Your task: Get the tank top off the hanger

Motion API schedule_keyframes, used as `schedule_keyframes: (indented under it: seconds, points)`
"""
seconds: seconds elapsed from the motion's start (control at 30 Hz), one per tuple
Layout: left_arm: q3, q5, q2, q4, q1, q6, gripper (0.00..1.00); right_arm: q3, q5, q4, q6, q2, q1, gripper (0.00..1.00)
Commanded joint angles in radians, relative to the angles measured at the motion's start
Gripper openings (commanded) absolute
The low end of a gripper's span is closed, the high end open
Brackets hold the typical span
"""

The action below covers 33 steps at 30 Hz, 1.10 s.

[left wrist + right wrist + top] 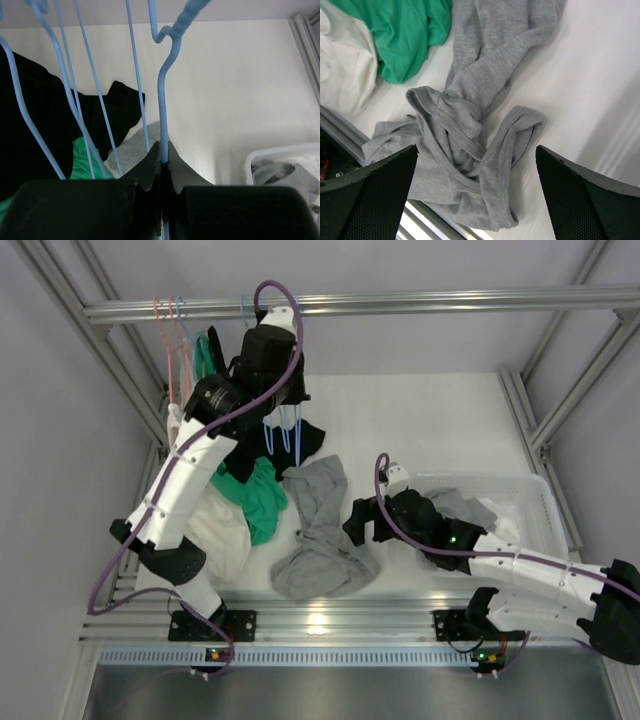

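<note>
So the gray tank top (pixel 320 535) looks to be off the hanger already. It's lying crumpled on the white bench (pixel 430 420) near the front edge, long axis running roughly 12 to 6 o'clock in the top view. Through the right wrist cam it's more like 1 to 7, with the strap loops bunched at the 6 o'clock end. The left arm (pixel 190 480) is reached up toward the rail (pixel 400 305), and its jaws are pinched fully closed on the thin wire of a blue hanger (pixel 161 95). That wire looks bare where the wrist cam catches it, and a few more blue wires hang off at its 9 o'clock. The right arm (pixel 540 575) has its jaws spread as wide as they go, gripping nothing, hovering right over the tank top's lower half, with the fabric showing between the two fingers (pixel 375 195). From the right jaws the shirt is directly below and spreads toward 9 o'clock. From the left jaws it's off at about 5 o'clock and well apart, so the right arm is clearly the nearer one. Best guess is that any next grab is the right side's job, dropping straight down across a fold, though those strap loops could snag. A green garment (pixel 258 502) and a white garment (pixel 225 530) sit just at the tank top's 9 o'clock, and a clear bin (pixel 480 478) sits at its 3 o'clock.
</note>
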Motion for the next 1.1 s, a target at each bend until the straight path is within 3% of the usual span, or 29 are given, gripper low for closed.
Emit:
schedule_keyframes:
  seconds: [0.0, 0.17, 0.5, 0.83, 1.07]
  points:
    - [0.136, -0.072, 0.067, -0.016, 0.039, -0.013, 0.0, 0.043, -0.02, -0.018, -0.019, -0.053, -0.001, 0.99]
    - [0.27, 0.029, 0.165, -0.016, 0.149, -0.022, 0.0, 0.046, -0.019, -0.04, -0.031, -0.076, 0.001, 0.99]
    - [0.276, 0.169, 0.237, 0.004, 0.24, -0.004, 0.0, 0.058, -0.02, -0.043, -0.037, -0.059, 0.002, 0.99]
    - [0.065, 0.148, 0.164, 0.003, 0.231, 0.022, 0.0, 0.08, -0.028, -0.043, -0.05, -0.036, 0.005, 0.99]
    - [0.028, 0.167, 0.153, -0.016, 0.232, 0.022, 0.0, 0.092, -0.068, -0.033, -0.092, -0.024, 0.027, 0.99]
